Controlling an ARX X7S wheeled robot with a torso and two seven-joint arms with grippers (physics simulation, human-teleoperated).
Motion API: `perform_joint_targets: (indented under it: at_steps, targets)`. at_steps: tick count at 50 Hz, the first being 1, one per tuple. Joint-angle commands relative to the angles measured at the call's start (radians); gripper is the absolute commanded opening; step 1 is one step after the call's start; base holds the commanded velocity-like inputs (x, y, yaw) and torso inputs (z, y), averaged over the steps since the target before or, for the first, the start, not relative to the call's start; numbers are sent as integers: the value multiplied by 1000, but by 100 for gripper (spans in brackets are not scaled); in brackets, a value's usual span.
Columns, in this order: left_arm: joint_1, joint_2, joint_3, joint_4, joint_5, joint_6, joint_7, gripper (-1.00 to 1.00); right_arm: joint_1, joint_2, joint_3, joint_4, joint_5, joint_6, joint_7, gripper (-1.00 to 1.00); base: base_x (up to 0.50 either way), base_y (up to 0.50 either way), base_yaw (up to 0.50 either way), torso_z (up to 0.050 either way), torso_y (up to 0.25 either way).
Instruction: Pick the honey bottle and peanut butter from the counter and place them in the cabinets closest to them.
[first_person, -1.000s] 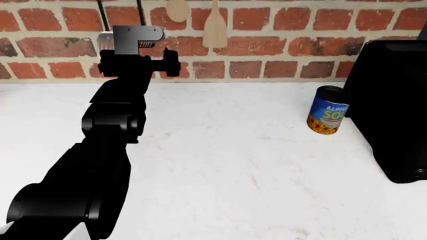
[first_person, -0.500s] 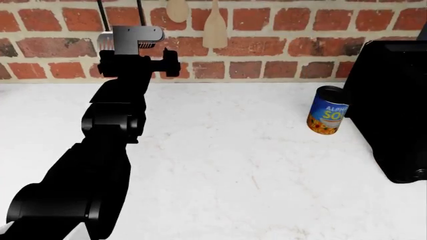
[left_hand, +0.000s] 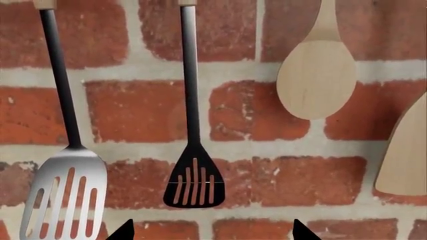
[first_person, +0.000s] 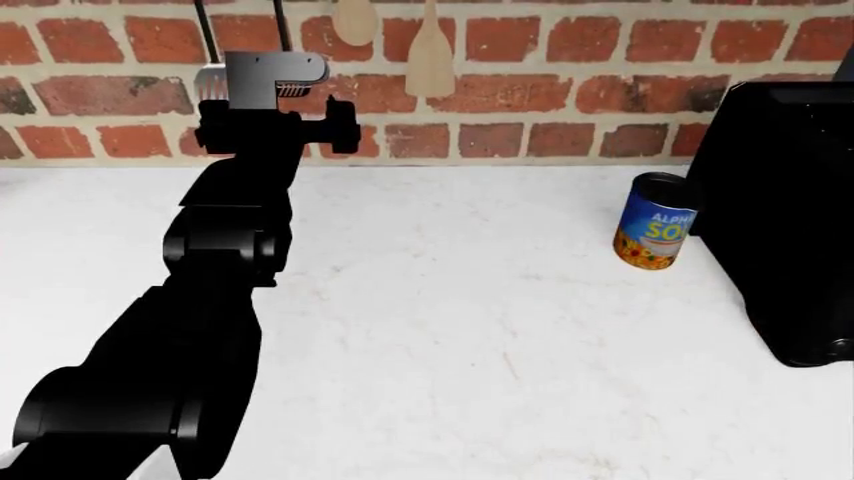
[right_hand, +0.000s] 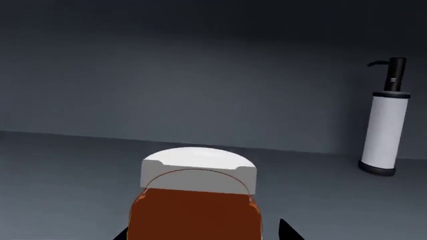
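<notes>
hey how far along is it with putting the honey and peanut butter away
Nothing is visibly finished. In hand: a white-lidded brown jar, probably the peanut butter, sits between the right gripper fingertips inside a grey cabinet, beside a pump bottle. Left: releasing it. No honey bottle is visible; the left gripper faces hanging utensils.

No visible change in the head view: left arm (first_person: 227, 250) and soup can (first_person: 655, 220) unmoved.
</notes>
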Motion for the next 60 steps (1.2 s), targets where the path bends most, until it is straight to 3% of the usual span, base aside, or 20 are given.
perform_joint_targets:
  at_steps: [1, 13, 21, 60]
  targets:
    - [-1, 0, 2, 0, 0, 1, 0, 100, -90, 6, -121, 241, -84, 35, -15, 100, 0, 0, 0, 0, 0]
    - [1, 0, 5, 0, 0, 4, 2, 100, -29, 20, -191, 70, -105, 0, -26, 100, 6, 0, 1, -2, 0]
    - [2, 1, 10, 0, 1, 7, 4, 100, 22, 27, -165, -110, -101, -75, -19, 100, 2, 0, 0, 0, 0]
    - [5, 2, 36, 0, -1, 14, 1, 100, 29, 16, -59, -279, -176, -110, -34, 100, 0, 0, 0, 0, 0]
